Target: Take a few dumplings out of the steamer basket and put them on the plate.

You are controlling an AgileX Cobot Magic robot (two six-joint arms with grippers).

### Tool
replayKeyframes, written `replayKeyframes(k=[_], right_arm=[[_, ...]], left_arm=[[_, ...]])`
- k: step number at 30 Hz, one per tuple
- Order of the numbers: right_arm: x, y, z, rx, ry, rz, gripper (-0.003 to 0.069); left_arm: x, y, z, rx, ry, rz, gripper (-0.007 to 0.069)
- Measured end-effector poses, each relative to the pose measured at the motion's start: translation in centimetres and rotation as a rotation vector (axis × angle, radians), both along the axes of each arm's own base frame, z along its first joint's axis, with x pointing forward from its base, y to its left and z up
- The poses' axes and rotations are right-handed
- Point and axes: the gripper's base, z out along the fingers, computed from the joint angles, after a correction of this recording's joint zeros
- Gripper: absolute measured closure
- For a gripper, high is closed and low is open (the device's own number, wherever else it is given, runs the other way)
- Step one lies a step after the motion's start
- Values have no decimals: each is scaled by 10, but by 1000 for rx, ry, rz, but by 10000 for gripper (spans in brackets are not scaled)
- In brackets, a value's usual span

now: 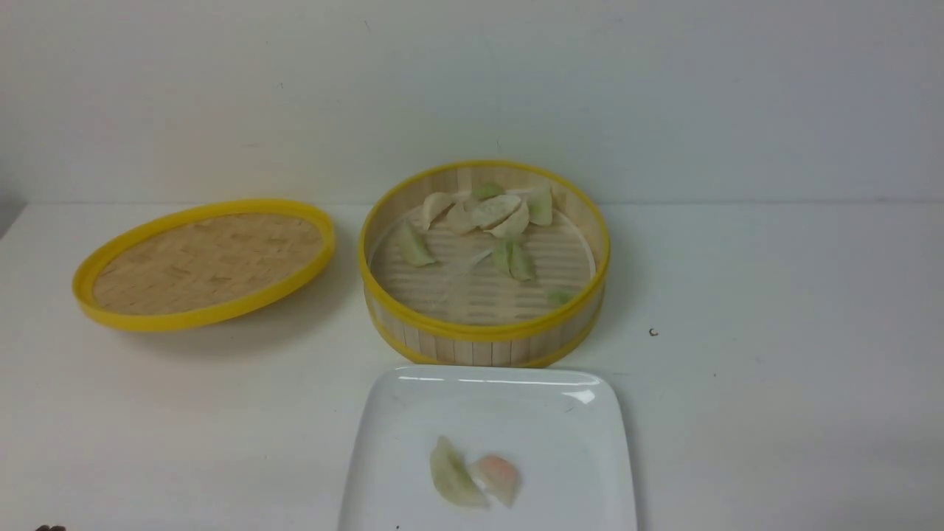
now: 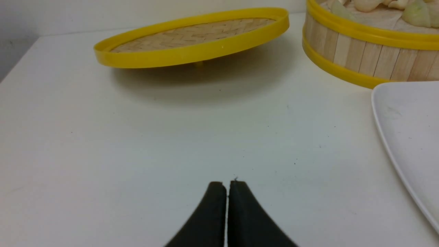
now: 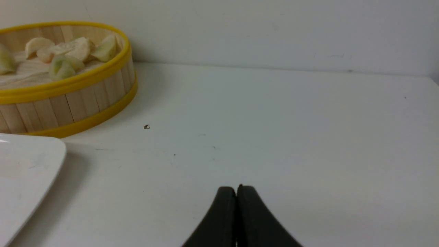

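The steamer basket [image 1: 483,343] stands in the middle of the white table and holds several dumplings [image 1: 490,212], cream-white and pale green, mostly against its far wall. In front of it lies the white square plate [image 1: 560,413] with a pale green dumpling [image 1: 451,476] and a pinkish dumpling [image 1: 498,478] touching each other. My left gripper [image 2: 227,183] is shut and empty, low over bare table to the left of the plate [image 2: 408,137]. My right gripper [image 3: 236,188] is shut and empty over bare table to the right of the basket [image 3: 68,103]. Neither gripper shows in the front view.
The shallow woven yellow-rimmed lid [image 1: 203,262] rests tilted on the table left of the basket; the lid [image 2: 192,43] is also ahead of the left gripper. A small dark speck [image 1: 653,332] lies right of the basket. A white wall backs the table.
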Motion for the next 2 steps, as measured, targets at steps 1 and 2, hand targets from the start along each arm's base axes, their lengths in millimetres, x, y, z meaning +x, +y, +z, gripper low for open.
replayKeyframes(k=[1, 2], right_arm=[[0, 0, 0, 0, 0, 0, 673], [0, 0, 0, 0, 0, 0, 673]], left_arm=[[0, 0, 0, 0, 0, 0, 631], [0, 0, 0, 0, 0, 0, 631]])
